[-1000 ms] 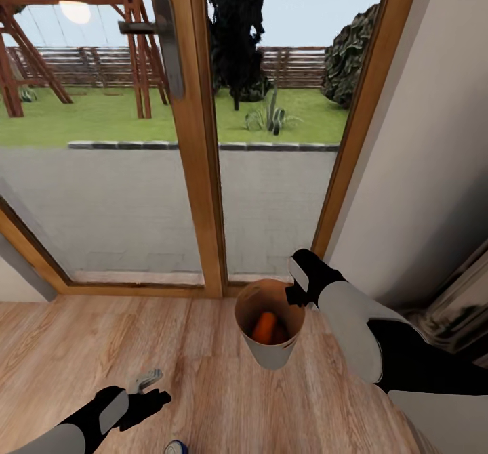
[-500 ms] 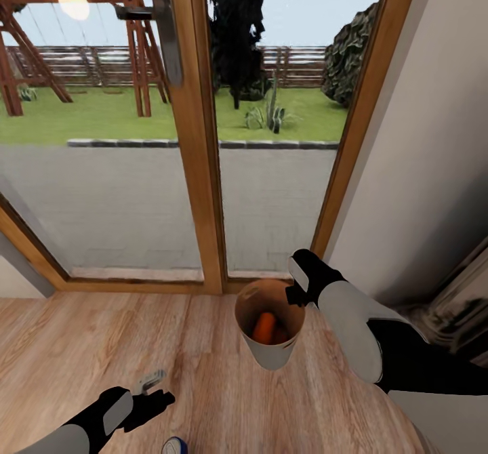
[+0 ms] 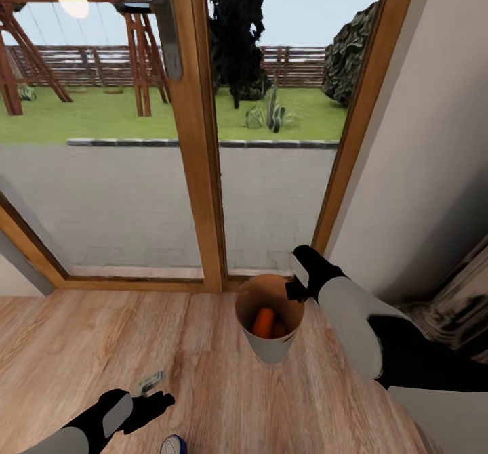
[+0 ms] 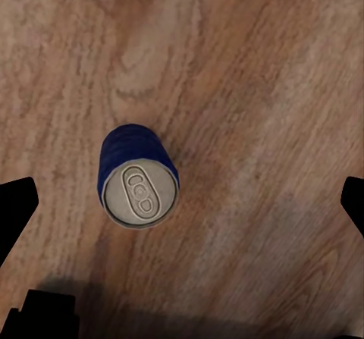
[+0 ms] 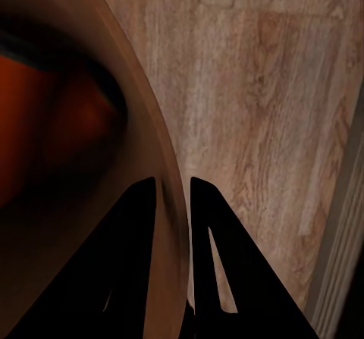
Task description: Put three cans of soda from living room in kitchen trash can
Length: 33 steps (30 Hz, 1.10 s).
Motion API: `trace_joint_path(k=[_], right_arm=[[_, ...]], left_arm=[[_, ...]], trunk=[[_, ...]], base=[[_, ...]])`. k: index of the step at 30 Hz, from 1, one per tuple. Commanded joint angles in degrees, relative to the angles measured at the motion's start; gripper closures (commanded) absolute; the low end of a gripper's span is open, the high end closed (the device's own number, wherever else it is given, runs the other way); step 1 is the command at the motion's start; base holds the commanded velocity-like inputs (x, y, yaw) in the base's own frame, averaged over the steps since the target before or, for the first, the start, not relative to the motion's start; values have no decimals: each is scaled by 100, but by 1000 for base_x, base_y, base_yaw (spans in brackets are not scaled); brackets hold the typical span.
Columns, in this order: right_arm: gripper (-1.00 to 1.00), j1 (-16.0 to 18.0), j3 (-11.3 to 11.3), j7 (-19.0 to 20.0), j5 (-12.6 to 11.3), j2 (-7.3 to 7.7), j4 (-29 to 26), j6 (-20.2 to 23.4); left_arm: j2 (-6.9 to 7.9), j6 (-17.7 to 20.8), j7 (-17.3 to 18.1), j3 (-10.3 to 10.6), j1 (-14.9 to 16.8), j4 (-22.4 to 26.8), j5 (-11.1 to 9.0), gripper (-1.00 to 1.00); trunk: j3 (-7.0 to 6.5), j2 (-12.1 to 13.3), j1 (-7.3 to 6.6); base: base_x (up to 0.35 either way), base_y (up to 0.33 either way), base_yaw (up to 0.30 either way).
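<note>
You are on the last can: two orange cans (image 3: pixel 264 322) already lie inside the trash can (image 3: pixel 270 352), which your right pincer (image 5: pixel 173 202) holds by the rim, its two fingers pressed together on the brown wall, one inside and one outside. In the head view the bin sits at about 5 o'clock from the foot of the wood-framed glass door (image 3: pixel 196 135), apparently carried just above the wood floor (image 3: pixel 68 352), though you cannot be sure from here whether it is lifted or resting. The blue can (image 4: pixel 139 176) stands upright on the floor, pale top up; in the head view it (image 3: pixel 175 446) shows at the bottom edge, at about 5 o'clock from your left pincer (image 3: pixel 150 403) and close beside it. Seen from the left wrist, that pincer is spread wide and holds nothing, with the can between the fingertips but nearer one side. The next move, as I judge it, calls for you to centre the left pincer over the can, lower it around the body, and close. Keep the bin steady in the right hand meanwhile, since a tilt could spill the orange cans.
</note>
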<state>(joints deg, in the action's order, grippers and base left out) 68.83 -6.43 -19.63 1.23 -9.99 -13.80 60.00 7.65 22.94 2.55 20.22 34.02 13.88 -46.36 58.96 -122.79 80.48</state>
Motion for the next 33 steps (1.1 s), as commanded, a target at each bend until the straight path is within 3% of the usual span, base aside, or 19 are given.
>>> trace_joint_path(k=[1, 7, 13, 16, 19, 23, 33], right_arm=[[100, 58, -13, 12, -104, -1, -1, 0], [100, 555, -15, 12, -246, -1, 179, 0], [100, 1402, -32, 12, -337, -1, 1160, 0], [100, 1656, -168, -15, -377, -1, 1435, 0], [100, 1744, -353, -186, -390, -1, 1529, 0], [100, 1816, -823, -684, -402, -1, 1603, 0], [100, 1834, -1034, -854, -409, -1, 1619, 0]], left_arm=[[0, 0, 0, 1, -5, 1, 2, -100], [0, -1, 0, 1, -16, 2, 7, -100], [0, -8, 0, 7, -18, 2, 13, -100], [0, -9, 0, 8, -18, 1, 13, -100], [0, -9, 0, 8, -18, 1, 13, -100], [0, -9, 0, 10, -18, 1, 13, -100], [0, -3, -7, 20, -38, 1, 13, -100]], trunk=[[0, 0, 0], [0, 0, 0], [0, 0, 0], [18, -40, 22], [72, -160, 88], [144, -321, 176], [323, -722, 395]], base=[[0, 0, 0], [0, 0, 0], [0, 0, 0], [0, 0, 0], [0, 0, 0], [0, 0, 0], [0, 0, 0]])
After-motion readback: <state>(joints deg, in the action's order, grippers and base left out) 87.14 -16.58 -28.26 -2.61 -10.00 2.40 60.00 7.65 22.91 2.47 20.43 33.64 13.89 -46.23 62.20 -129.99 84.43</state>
